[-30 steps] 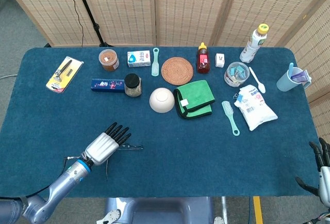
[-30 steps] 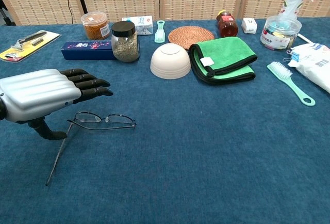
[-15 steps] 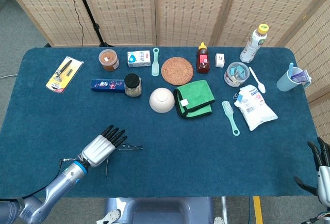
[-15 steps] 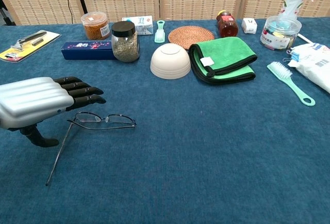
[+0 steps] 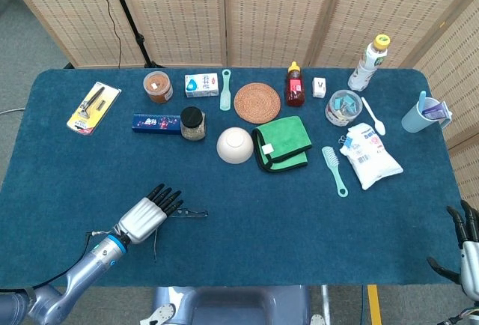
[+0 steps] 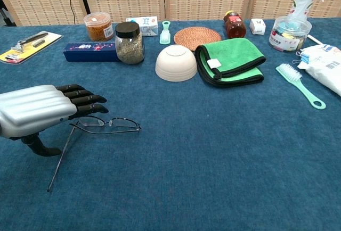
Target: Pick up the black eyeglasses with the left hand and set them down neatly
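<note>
The black eyeglasses [image 6: 108,125] lie on the blue tablecloth near the front left, lenses upright, one thin temple arm [image 6: 59,158] stretched toward the front edge. In the head view the eyeglasses [image 5: 188,213] show as a thin dark line. My left hand [image 6: 40,109] hovers just left of them, palm down, fingers straight and apart, thumb hanging below; it holds nothing. From above, the left hand [image 5: 148,213] has its fingertips over the glasses' left end. My right hand [image 5: 465,246] hangs beyond the table's front right corner, fingers spread.
Behind the glasses stand a dark-lidded jar [image 6: 129,42], a blue box [image 6: 90,51], an upturned white bowl [image 6: 176,63] and a folded green cloth [image 6: 230,60]. A mint brush [image 6: 300,85] and white bag [image 6: 326,66] lie at right. The table's front edge [image 5: 224,284] is close.
My left hand has drawn back toward the front left and sunk a little lower. The eyeglasses have not moved. The right hand stays put.
</note>
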